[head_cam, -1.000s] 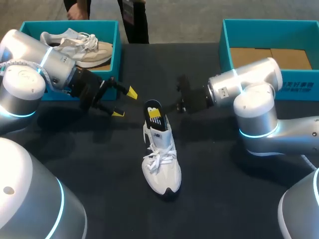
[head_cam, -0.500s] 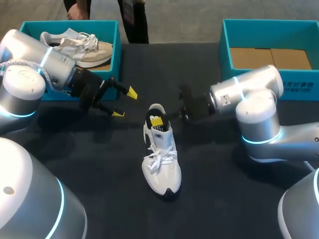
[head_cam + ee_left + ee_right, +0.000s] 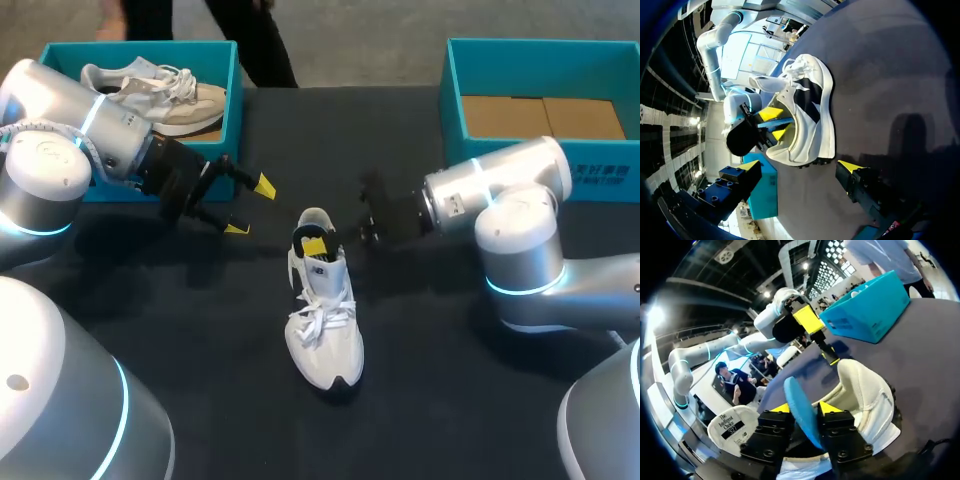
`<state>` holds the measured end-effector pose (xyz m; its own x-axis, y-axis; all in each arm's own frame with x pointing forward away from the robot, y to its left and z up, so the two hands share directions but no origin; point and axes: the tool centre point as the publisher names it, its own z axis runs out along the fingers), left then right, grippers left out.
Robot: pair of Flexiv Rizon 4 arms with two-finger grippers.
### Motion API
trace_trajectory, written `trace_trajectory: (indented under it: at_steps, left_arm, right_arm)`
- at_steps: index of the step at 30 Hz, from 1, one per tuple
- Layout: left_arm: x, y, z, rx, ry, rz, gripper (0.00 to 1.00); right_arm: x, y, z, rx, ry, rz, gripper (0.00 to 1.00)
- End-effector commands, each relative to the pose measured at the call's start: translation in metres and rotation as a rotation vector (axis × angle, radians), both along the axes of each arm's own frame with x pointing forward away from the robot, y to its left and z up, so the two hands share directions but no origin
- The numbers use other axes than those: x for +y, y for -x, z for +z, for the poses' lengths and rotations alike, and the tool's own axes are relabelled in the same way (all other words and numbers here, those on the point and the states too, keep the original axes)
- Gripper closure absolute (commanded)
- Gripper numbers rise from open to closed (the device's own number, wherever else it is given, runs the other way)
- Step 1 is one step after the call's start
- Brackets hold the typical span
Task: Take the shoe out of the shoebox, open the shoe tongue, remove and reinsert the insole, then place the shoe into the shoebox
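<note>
The black tabletop [image 3: 220, 340] carries the white shoe [image 3: 322, 320] upright on its sole near the middle, toe toward the robot and heel away. That leaves the heel opening facing both arms, which looks like a deliberate working position for the insole step. Beyond the shoe's heel and off to its right stands the open teal shoebox [image 3: 452, 90], showing only its cardboard floor. It is probably left free so the shoe can go into it at the end. Beyond the heel and off to the shoe's left is a second teal box [image 3: 235, 90] holding a beige shoe [image 3: 160, 95], well apart from the work. The right end effector [image 3: 805, 407] comes in from the shoe's right and sits at the heel opening. It is clenched on the insole [image 3: 797, 395], whose blue underside stands on edge between the two yellow tips. The insole's lower part is down inside the shoe, so this looks like the insole step in hand, though whether it is going in or coming out cannot be told. The left end effector [image 3: 251, 207] hangs just to the left of the shoe's heel, released, with its fingers spread wide and touching nothing. It is likely waiting there to steady the shoe if it tips or slides.
</note>
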<state>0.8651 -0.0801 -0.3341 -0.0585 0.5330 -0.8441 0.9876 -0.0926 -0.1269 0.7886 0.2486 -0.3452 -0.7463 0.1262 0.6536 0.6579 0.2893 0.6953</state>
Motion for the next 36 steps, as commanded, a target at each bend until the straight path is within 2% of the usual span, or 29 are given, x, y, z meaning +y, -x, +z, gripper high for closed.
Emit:
trace_trajectory:
  at_steps: [1, 5, 11, 12, 13, 14, 24, 36]
  left_arm:
    - [0.0, 0.001, 0.0, -0.003, -0.001, 0.002, 0.0]
    - [0.0, 0.001, 0.0, -0.003, -0.001, 0.002, 0.0]
    - [0.0, 0.001, 0.0, -0.003, -0.001, 0.002, 0.0]
    - [0.0, 0.001, 0.0, -0.003, -0.001, 0.002, 0.0]
    - [0.0, 0.001, 0.0, -0.003, -0.001, 0.002, 0.0]
    - [0.0, 0.001, 0.0, -0.003, -0.001, 0.002, 0.0]
    - [0.0, 0.001, 0.0, -0.003, -0.001, 0.002, 0.0]
    - [0.0, 0.001, 0.0, -0.003, -0.001, 0.002, 0.0]
  right_arm:
    - [0.001, -0.003, 0.009, -0.008, 0.015, 0.003, 0.67]
    - [0.003, -0.009, 0.015, -0.016, 0.019, 0.007, 0.72]
    - [0.006, -0.014, 0.015, -0.02, 0.022, 0.012, 0.72]
    - [0.007, -0.015, 0.013, -0.019, 0.021, 0.012, 0.78]
    - [0.007, -0.015, 0.012, -0.017, 0.021, 0.012, 0.91]
    - [0.007, -0.015, 0.01, -0.013, 0.021, 0.012, 1.0]
    - [0.003, -0.021, 0.001, 0.009, 0.023, -0.022, 1.0]
    - [0.0, -0.005, -0.019, 0.069, 0.043, -0.02, 1.0]
